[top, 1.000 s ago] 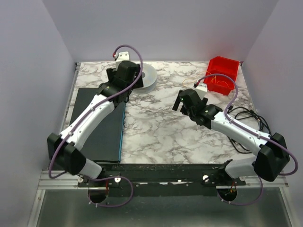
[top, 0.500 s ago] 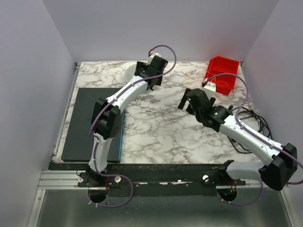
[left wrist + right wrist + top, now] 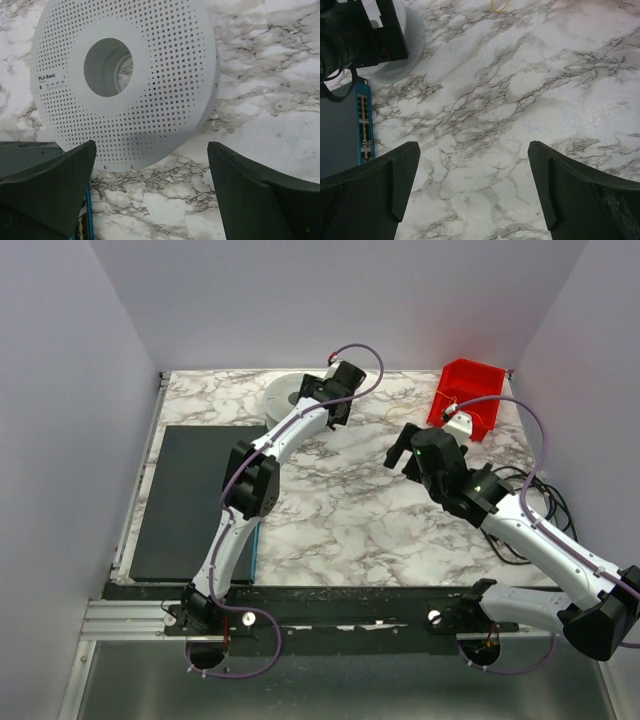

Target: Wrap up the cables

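**Now the left arm reaches the spool [image 3: 125, 85]**

Within a second the left gripper [image 3: 150, 172] swings down to the right and stretches out to the white perforated spool, fingers wide apart and empty. The right gripper [image 3: 472, 170], likewise spread and empty, edges toward the red bin [image 3: 480, 375]. The cables [image 3: 499, 5] lie ahead of it, unwound; wrapping looks barely begun. The spool's face reads "PLA Basic".

Marble bench [image 3: 340, 510]: white perforated spool [image 3: 280, 395] at far edge, red bin [image 3: 478, 370] far-right corner, black slab [image 3: 185, 500] along left edge, black cords [image 3: 540, 495] right edge, cables [image 3: 499, 11] loop near bin.
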Tool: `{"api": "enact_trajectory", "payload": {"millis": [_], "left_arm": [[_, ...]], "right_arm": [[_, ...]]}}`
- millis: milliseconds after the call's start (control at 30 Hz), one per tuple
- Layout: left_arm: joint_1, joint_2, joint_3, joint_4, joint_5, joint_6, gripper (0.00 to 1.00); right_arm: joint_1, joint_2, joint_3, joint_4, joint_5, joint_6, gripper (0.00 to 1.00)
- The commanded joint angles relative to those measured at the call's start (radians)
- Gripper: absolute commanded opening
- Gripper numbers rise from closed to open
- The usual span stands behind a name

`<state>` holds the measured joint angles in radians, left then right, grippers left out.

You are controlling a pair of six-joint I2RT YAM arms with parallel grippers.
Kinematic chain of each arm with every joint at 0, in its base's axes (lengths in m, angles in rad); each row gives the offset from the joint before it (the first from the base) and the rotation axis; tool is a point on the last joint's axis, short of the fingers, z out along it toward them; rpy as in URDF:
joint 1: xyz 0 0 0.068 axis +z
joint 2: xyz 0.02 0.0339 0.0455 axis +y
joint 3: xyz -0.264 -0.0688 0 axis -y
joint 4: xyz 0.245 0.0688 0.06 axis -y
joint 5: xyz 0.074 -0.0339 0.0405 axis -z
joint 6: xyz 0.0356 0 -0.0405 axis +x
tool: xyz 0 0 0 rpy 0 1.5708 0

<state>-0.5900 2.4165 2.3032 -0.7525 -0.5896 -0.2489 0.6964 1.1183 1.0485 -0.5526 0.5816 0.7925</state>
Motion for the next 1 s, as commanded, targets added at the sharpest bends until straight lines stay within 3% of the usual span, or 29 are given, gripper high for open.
{"api": "enact_trajectory", "payload": {"millis": [0, 567, 733, 967], "left_arm": [[0.007, 0.039, 0.04, -0.032, -0.011, 0.035, 0.97], [0.009, 0.137, 0.038, 0.067, -0.22, 0.344, 0.95], [0.012, 0.158, 0.051, 0.082, -0.25, 0.383, 0.81], [0.013, 0.162, 0.037, 0.106, -0.273, 0.41, 0.43]], "right_arm": [[-0.005, -0.002, 0.035, -0.002, -0.03, 0.005, 1.0], [-0.005, 0.026, 0.044, 0.023, -0.081, -0.019, 1.0], [-0.006, 0.027, 0.044, 0.023, -0.077, -0.018, 1.0], [-0.004, 0.029, 0.037, 0.025, -0.085, -0.013, 1.0]]}}
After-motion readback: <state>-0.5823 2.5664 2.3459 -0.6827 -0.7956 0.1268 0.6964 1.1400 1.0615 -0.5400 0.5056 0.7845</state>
